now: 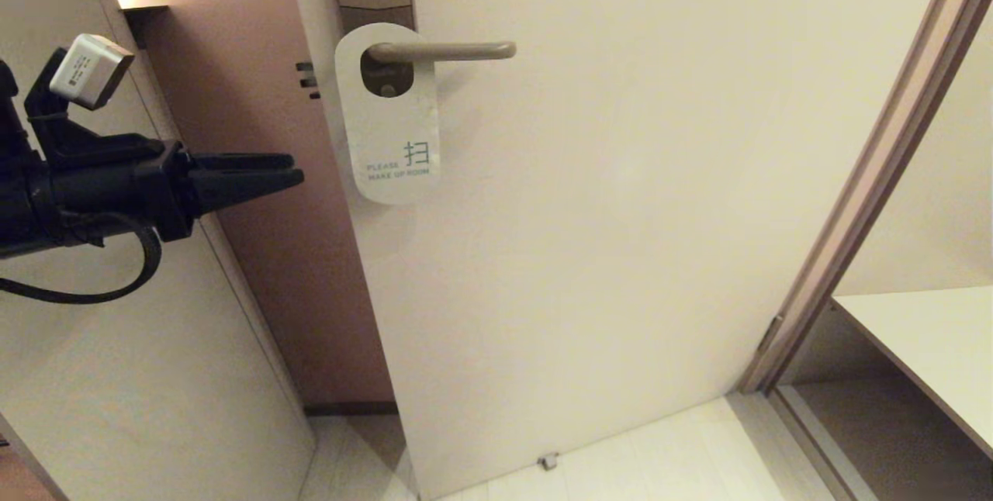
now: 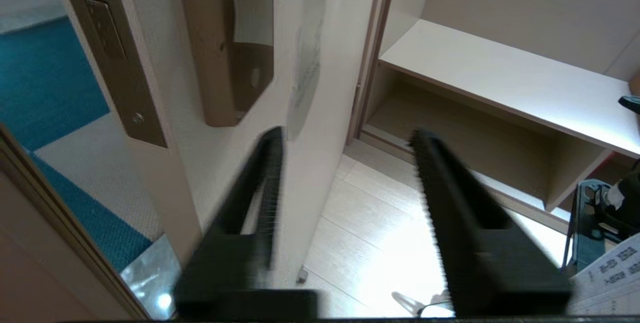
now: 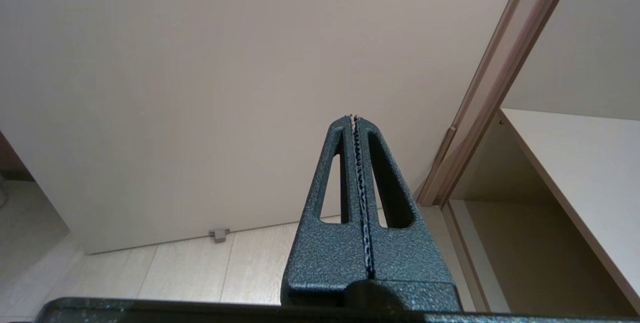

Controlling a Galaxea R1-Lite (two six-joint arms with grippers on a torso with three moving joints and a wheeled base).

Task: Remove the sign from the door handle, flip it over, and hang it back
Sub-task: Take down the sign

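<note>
The sign [image 1: 392, 136] hangs by its oval hole on the door handle [image 1: 458, 50], flat against the door. Its white side faces me and reads "PLEASE MAKE UP ROOM". My left gripper [image 1: 299, 171] is level with the sign's lower half, off to its left past the door's edge, and points at it without touching. In the left wrist view my left gripper [image 2: 345, 135] stands open with only door and floor between its fingers. My right gripper [image 3: 354, 117] is shut and empty, low in front of the door; it is outside the head view.
The white door [image 1: 621, 214] stands ajar, with its latch plate [image 2: 110, 63] on the edge near my left gripper. A wall panel [image 1: 116, 369] stands at the left. An open cupboard with a pale shelf [image 1: 931, 330] is at the right, and a small door stop [image 1: 548, 461] sits on the floor.
</note>
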